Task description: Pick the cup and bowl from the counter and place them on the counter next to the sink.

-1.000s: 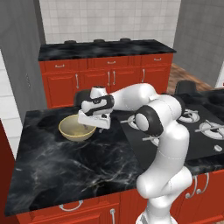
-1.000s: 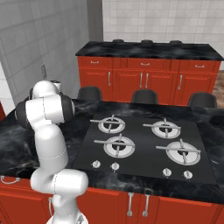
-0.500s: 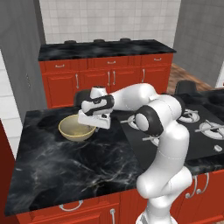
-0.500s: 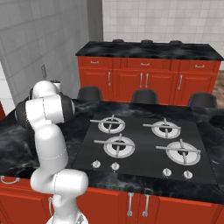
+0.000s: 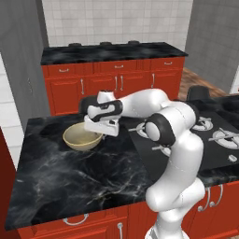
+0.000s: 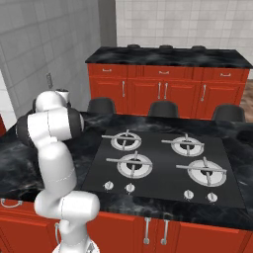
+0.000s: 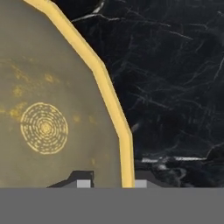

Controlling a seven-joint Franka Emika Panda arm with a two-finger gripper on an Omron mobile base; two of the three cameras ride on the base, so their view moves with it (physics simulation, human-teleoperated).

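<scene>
Hand [image 7: 108, 183] astride bowl [image 7: 48, 105] rim, one fingertip inside, one outside, not yet closed

1. Bowl [image 5: 82, 137]: wide, round, beige-tan w/ yellowish inside, sitting upright on the counter [image 5: 70, 172], left of the stove plate. In hand view the bowl [image 7: 48, 109] is showing a bright yellow rim and a ring pattern at its bottom; nothing lying inside.
2. Counter: glossy black marble w/ faint white veins, carrying the bowl near its back edge; in hand view the counter [image 7: 175, 78] is lying right beside the rim.
</scene>
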